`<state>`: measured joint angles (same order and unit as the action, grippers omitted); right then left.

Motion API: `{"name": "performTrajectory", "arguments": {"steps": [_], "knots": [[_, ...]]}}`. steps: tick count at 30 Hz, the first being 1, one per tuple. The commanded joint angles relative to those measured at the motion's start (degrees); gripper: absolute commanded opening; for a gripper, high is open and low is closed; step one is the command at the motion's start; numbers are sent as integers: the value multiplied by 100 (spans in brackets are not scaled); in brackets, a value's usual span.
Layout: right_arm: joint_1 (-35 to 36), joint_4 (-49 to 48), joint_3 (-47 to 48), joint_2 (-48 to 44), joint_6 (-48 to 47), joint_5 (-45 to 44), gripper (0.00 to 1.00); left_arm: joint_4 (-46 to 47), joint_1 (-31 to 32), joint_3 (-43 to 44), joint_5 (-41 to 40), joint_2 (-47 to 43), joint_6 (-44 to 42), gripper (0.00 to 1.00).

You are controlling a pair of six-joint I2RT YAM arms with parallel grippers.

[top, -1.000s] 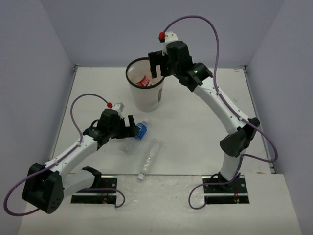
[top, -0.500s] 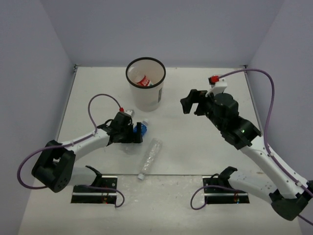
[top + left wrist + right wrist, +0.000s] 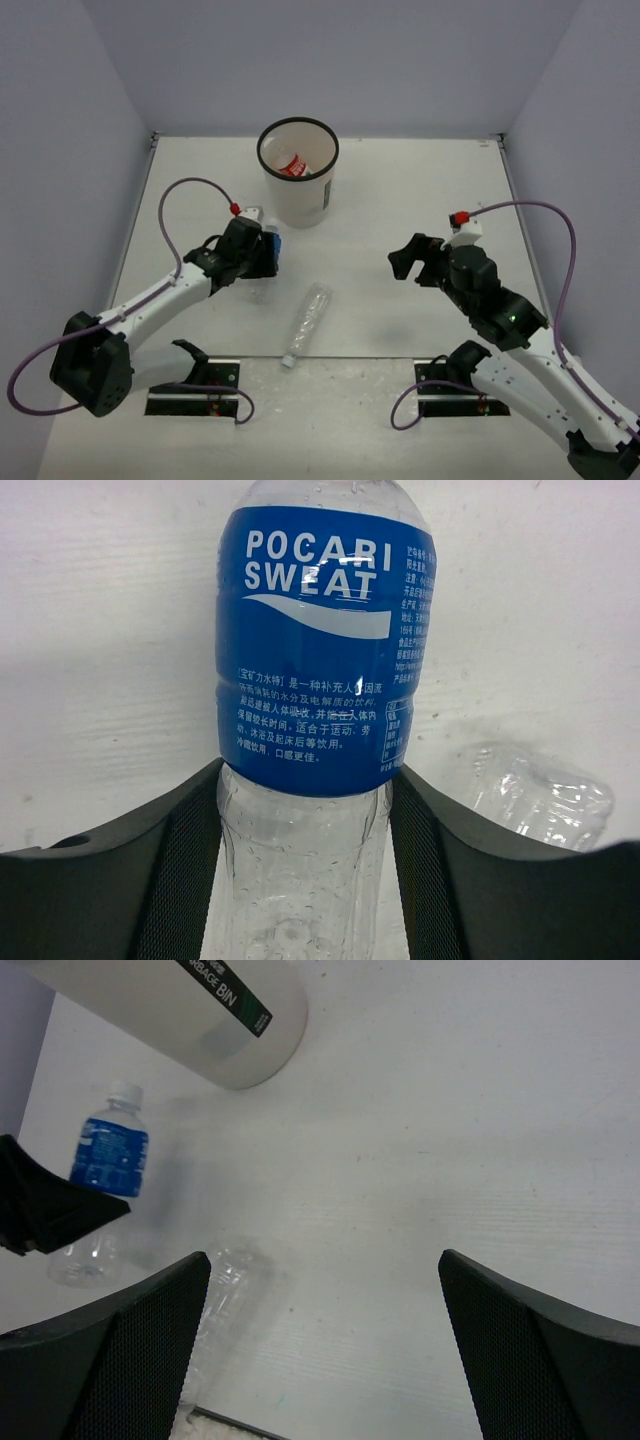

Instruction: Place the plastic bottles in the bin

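My left gripper point(image 3: 262, 256) is shut on the clear blue-labelled bottle point(image 3: 320, 650), both pads pressed on its clear body just below the label. In the right wrist view that bottle point(image 3: 110, 1155) stands cap up between the left gripper's dark fingers. The clear unlabelled bottle point(image 3: 308, 320) lies on the table to the right of it, near the front edge. The white bin point(image 3: 300, 205) with a black rim stands at the back centre, and a red-labelled bottle point(image 3: 292, 166) lies inside. My right gripper point(image 3: 408, 262) hangs open and empty over the right half of the table point(image 3: 420, 1110).
White walls close in the table on the left, back and right. Two black mounting plates point(image 3: 193, 390) sit at the near edge by the arm bases. The bin's side point(image 3: 200, 1010) fills the top left of the right wrist view.
My left gripper has closed on the blue-labelled bottle and shifted it slightly back and left. My right arm has swung from above the bin down to the right side, still open.
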<state>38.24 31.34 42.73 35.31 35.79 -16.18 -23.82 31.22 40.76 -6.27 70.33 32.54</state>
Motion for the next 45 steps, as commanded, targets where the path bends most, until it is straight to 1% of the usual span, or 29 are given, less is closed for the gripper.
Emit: {"name": "performTrajectory", "arguments": {"steps": [1,3,5,6,8,11,12,13,14,15,16,17,19,21,23,25,26,27,29,30,31,32,33,35,36,37,42,45], "knots": [[23,203,-121,-85,326,-192,99,-910,24,694,-939,-1025,393,29],[17,265,-107,-85,367,-184,99,-1216,16,1039,-1395,-1480,462,28],[25,307,-99,-93,407,-82,99,-1324,23,1570,-1582,-1635,324,28],[26,272,-133,-116,403,-26,99,-1221,24,1818,-1639,-1692,175,30],[26,193,-246,-207,316,80,99,-860,17,2224,-1556,-1669,-149,34],[26,163,-335,-280,219,232,99,23,16,2819,-1019,-1278,-852,40],[26,181,-336,-315,217,292,99,238,15,2971,-1008,-1266,-1067,40],[26,242,-353,-376,183,346,99,664,16,3299,-681,-912,-1551,43],[18,296,-384,-430,152,493,99,1098,23,3548,-447,-571,-1948,43],[25,311,-411,-467,125,511,99,1411,24,3670,-404,-369,-2126,43],[26,304,-491,-510,68,557,99,1648,24,3791,-401,-8,-2253,43],[26,295,-502,-546,60,564,99,1861,24,3937,-401,42,-2398,43],[26,393,-579,-643,25,585,99,2398,18,4447,-155,779,-2778,43],[19,466,-619,-697,25,553,99,2752,24,4706,-5,1344,-2898,44],[24,486,-653,-765,32,519,99,3046,24,4888,5,1680,-3002,45],[26,477,-686,-791,21,476,99,3285,13,4986,-199,2098,-3128,48],[26,472,-687,-801,6,506,99,3376,3,4991,-330,2320,-3183,55],[26,461,-687,-800,-13,573,99,3352,-5,5045,-430,2506,-3215,58],[26,427,-711,-789,-45,775,99,3063,-11,5249,-588,2768,-3227,58],[26,355,-778,-777,-81,925,99,2909,-5,5281,-677,2829,-3180,60],[26,244,-836,-759,-106,1055,99,2867,-6,5239,-697,2820,-3126,65],[26,131,-889,-735,-95,1144,99,2936,-11,5124,-674,2777,-3087,71],[26,83,-941,-669,-37,1225,99,3087,-11,4930,-639,2710,-3087,72],[34,49,-951,-369,31,1431,99,3352,-11,4504,-492,2438,-3053,79],[35,25,-950,-289,49,1503,99,3380,-11,4424,-550,2288,-3036,96],[28,-24,-957,-187,71,1526,99,3403,-4,4322,-598,2208,-3008,100],[68,-293,-991,-77,127,1617,99,3256,-11,4109,-731,1747,-3016,100],[105,-491,-1020,-77,157,1815,99,3178,-11,3967,-848,1503,-3012,100]]}}
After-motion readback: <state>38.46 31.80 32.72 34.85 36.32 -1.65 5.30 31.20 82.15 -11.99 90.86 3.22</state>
